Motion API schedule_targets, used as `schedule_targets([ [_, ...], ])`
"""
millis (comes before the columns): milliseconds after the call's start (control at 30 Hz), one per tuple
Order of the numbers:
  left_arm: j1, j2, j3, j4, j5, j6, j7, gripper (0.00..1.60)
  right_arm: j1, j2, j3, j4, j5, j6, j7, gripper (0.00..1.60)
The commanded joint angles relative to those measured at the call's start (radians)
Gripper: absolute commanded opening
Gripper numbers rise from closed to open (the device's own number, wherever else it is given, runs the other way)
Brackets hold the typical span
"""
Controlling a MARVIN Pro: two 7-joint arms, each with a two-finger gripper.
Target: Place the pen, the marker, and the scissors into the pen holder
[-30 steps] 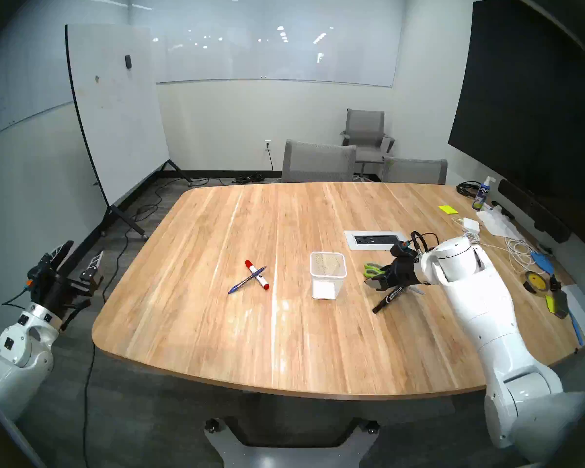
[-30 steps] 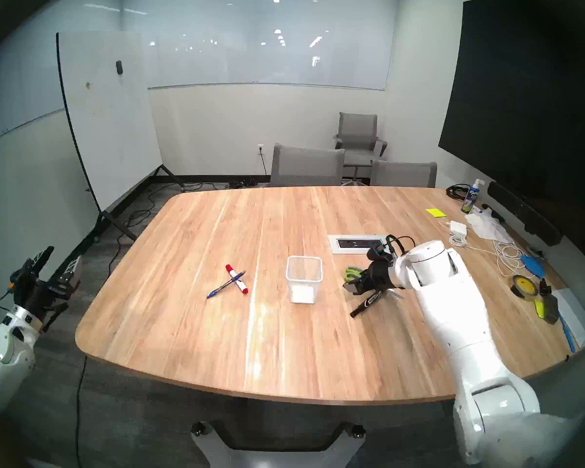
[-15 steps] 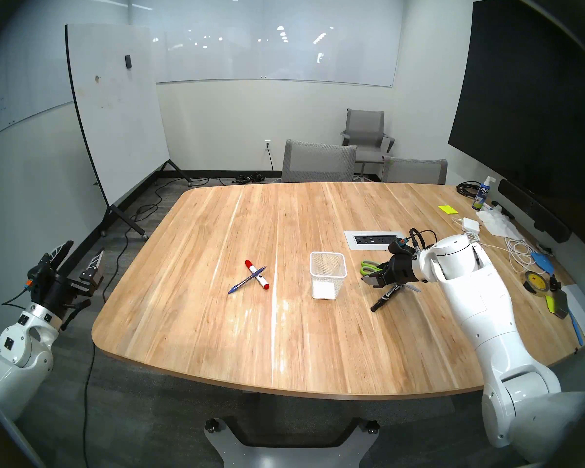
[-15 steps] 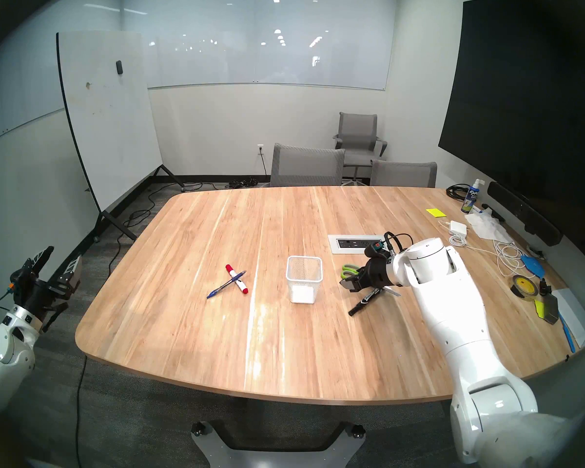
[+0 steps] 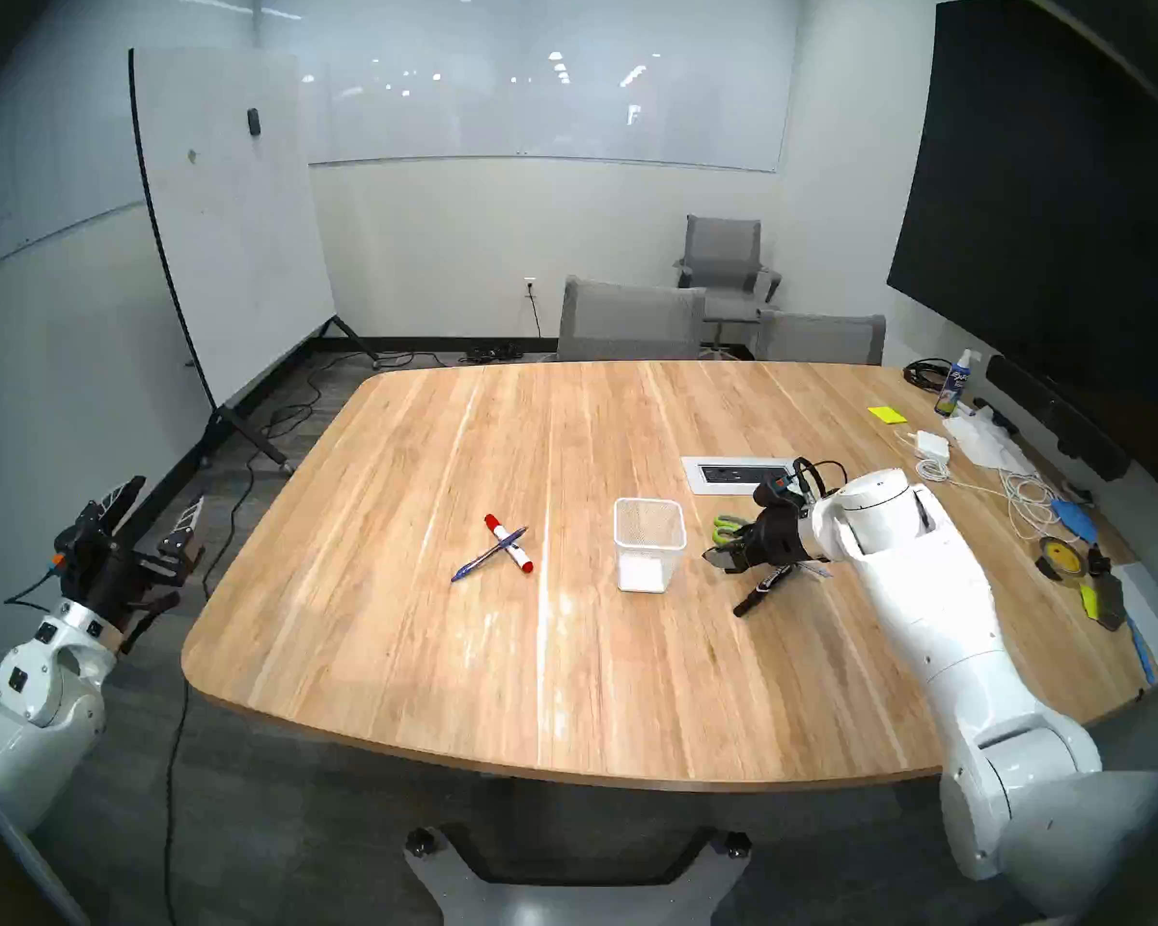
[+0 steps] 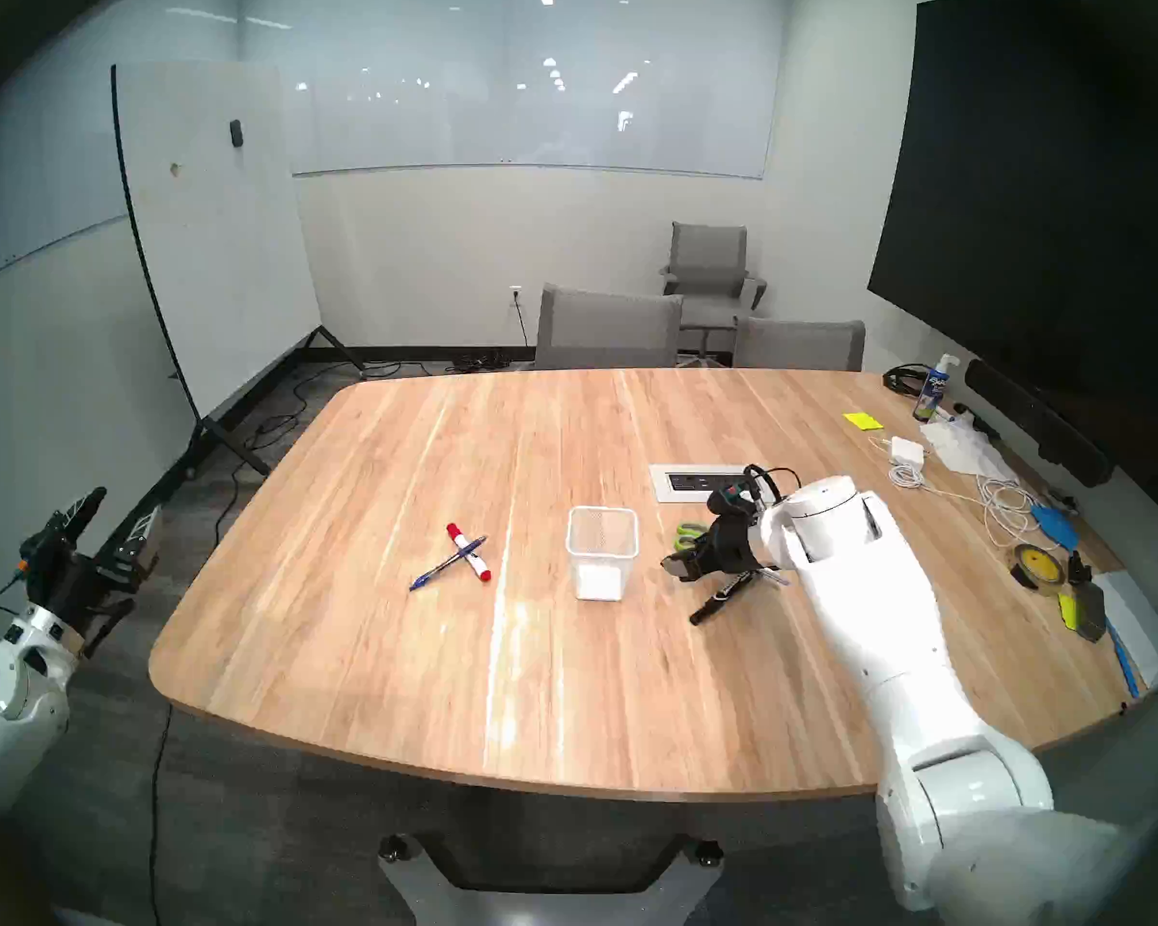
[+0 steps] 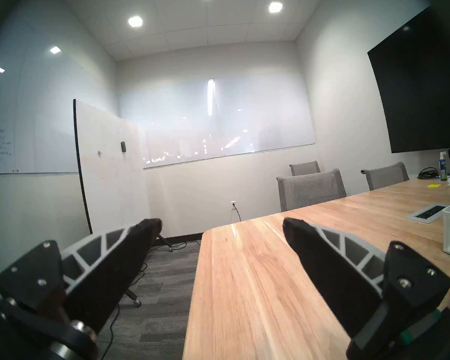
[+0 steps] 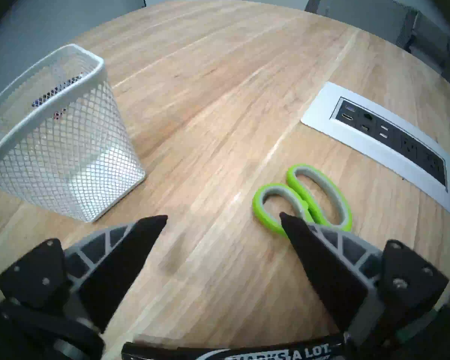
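Beside the pen holder [image 5: 650, 550], the right gripper [image 8: 222, 219] (fingers spread wide, holding nothing) hangs over the scissors [image 8: 304, 198], needing to drop and close.

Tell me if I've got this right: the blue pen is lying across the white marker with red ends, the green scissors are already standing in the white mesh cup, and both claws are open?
Not quite. The green scissors lie flat on the table beside the white mesh cup, as the right wrist view shows. The rest holds: blue pen across the white marker, left claw and right claw open.
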Motion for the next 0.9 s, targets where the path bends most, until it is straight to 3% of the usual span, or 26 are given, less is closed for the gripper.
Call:
schedule_targets([
  [0,0.001,-0.001,-0.014,-0.005,-0.001,-0.002,0.0,1.6,0.047,-0.003,-0.002,0.009,0.0,-0.018,0.001,1.6],
  [633,0.001,-0.001,-0.014,-0.005,-0.001,-0.002,0.0,1.6,0.095,-0.029,-0.022,0.105,0.0,-0.054,-0.017,1.6],
  [867,0.002,-0.001,-0.014,-0.005,-0.001,-0.002,0.0,1.6,0.113,-0.014,-0.074,0.117,-0.034,-0.075,-0.012,1.6],
])
